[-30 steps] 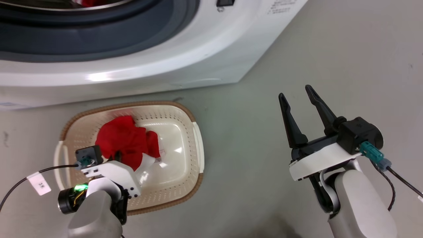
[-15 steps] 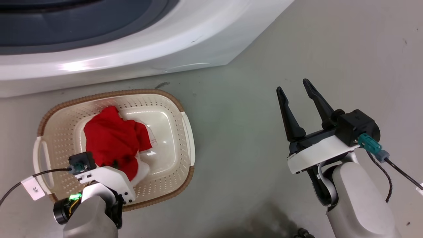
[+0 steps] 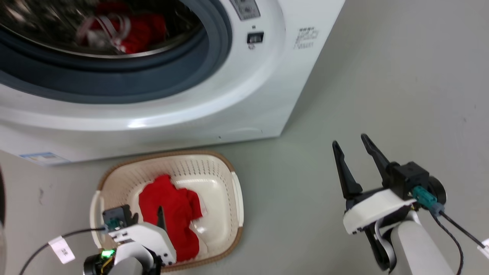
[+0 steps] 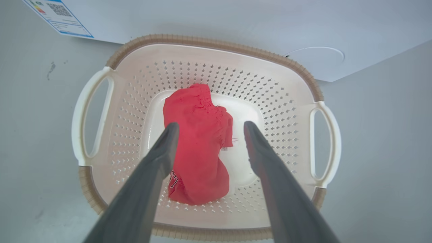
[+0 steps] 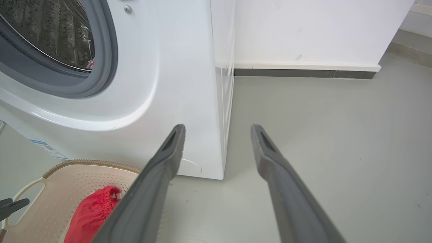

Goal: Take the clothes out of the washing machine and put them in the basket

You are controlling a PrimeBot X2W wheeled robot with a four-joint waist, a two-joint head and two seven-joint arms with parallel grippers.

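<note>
A red garment (image 3: 172,215) lies in the cream basket (image 3: 237,191) on the floor in front of the washing machine (image 3: 248,95). My left gripper (image 3: 147,213) hangs just above it, open, fingers either side of the garment (image 4: 199,148) and holding nothing. Black lettering shows at the garment's near edge. The basket's brown rim (image 4: 216,41) is in full view from the left wrist. A second red garment with white stripes (image 3: 126,28) lies blurred inside the steel drum. My right gripper (image 3: 353,147) stands open and empty over bare floor to the right, fingers (image 5: 168,152) pointing at the machine's corner.
The machine's grey door gasket (image 3: 153,80) rings the open porthole. A blue-edged sticker (image 3: 42,156) sits low on the machine's front. A white wall with a dark skirting (image 5: 303,72) runs behind. Grey floor (image 3: 382,76) lies to the right of machine and basket.
The head camera has tilted up, so the whole picture shifted and the drum with its garment now shows. The left gripper's fingers stand free above the garment. The right arm keeps its pose.
</note>
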